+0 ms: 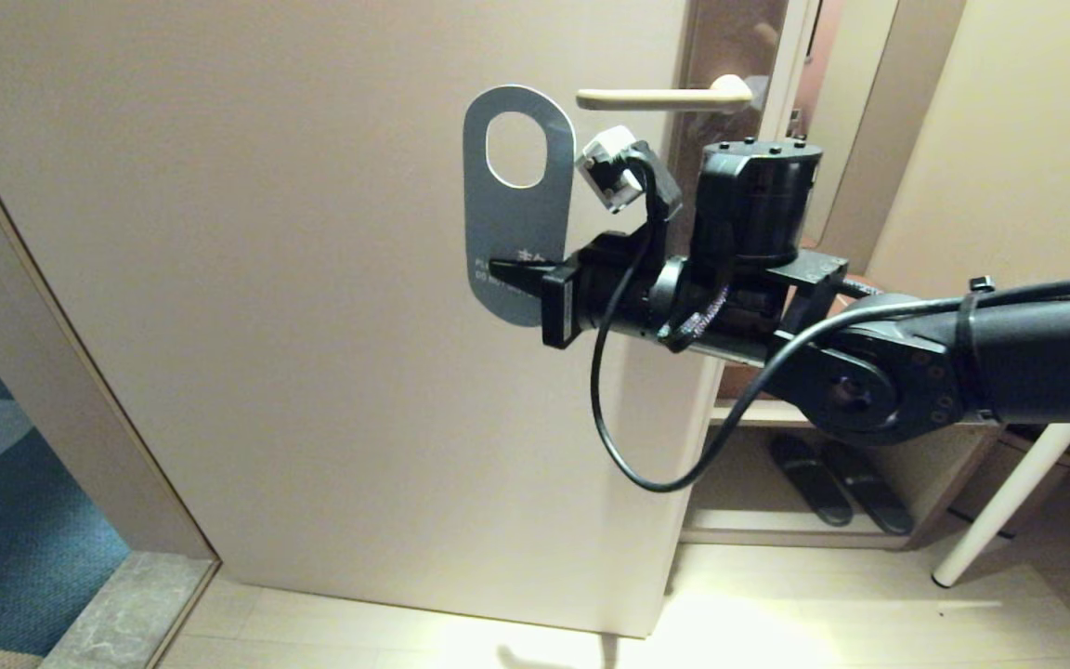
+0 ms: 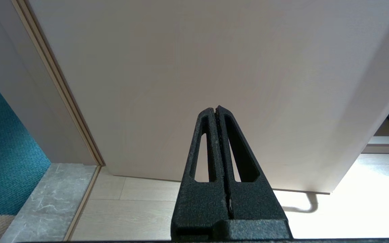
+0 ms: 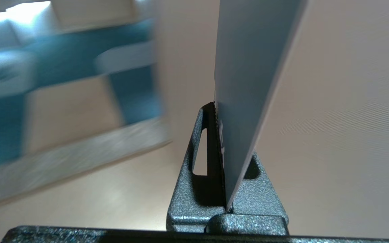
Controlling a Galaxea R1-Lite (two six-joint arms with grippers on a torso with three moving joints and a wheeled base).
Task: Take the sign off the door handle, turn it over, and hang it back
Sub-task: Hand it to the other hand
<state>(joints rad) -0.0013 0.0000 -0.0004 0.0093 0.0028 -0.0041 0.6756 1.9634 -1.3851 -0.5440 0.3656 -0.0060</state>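
Against the big pale door (image 1: 312, 307) everything else is set. Right of the door, low down, sits an open shelf (image 1: 776, 530) with a pair of dark slippers (image 1: 832, 483) on it, and left of the door a strip of blue carpet (image 1: 6, 520) shows past a grey stone threshold (image 1: 117, 613). From the right, the black right arm (image 1: 1009, 358) reaches across toward the door's face. Its right hand (image 1: 507, 272) is clamped flat on the lower part of the sign (image 1: 516, 223), which stands upright with its blue-grey side showing and its oval hole at the top. The sign is off the door handle (image 1: 656, 97), just left of the lever's free end and a little below it, close in front of the door. Back from the door and well above its foot, the left hand (image 2: 216, 111) is parked with its fingers pressed together, holding nothing.
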